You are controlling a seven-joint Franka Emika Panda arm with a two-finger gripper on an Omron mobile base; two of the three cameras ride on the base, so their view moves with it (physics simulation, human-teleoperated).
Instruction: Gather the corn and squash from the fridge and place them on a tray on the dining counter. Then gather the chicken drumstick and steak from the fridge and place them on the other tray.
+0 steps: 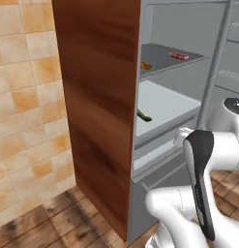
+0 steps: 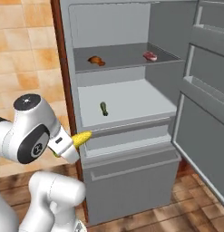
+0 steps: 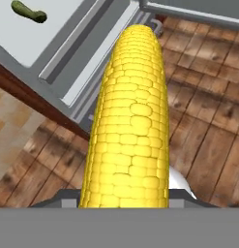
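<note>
Outside the open fridge [image 2: 131,27], at about 8 o'clock in the right base view, we find the gripper [image 2: 73,144] pinching the corn [image 2: 81,138], which sticks out from the hand toward the fridge front; in the hand view the cob runs from 6 o'clock up to 12 o'clock, its tip pointing at the lower fridge ledge. We judge the corn to be held and clear of the shelves, so the first pick is made but nothing has been delivered: no tray or dining counter appears from this position. Remaining in the fridge: the squash [image 2: 104,108], a small dark green piece lying on the white middle shelf [image 2: 145,102] toward its 9 o'clock side; the chicken drumstick [image 2: 95,60] at the left of the grey upper shelf [image 2: 127,54]; and the steak [image 2: 150,56] at the right of that same shelf, well apart from the drumstick. We reckon roughly a quarter of the picking is done and all four placements are left. A wood side panel [image 1: 99,97] flanks the fridge at 9 o'clock, beige wall tiles [image 1: 24,97] lie beyond it, the fridge door [image 2: 204,113] stands open at 3 o'clock, and a wood plank floor [image 3: 208,140] lies below.
</note>
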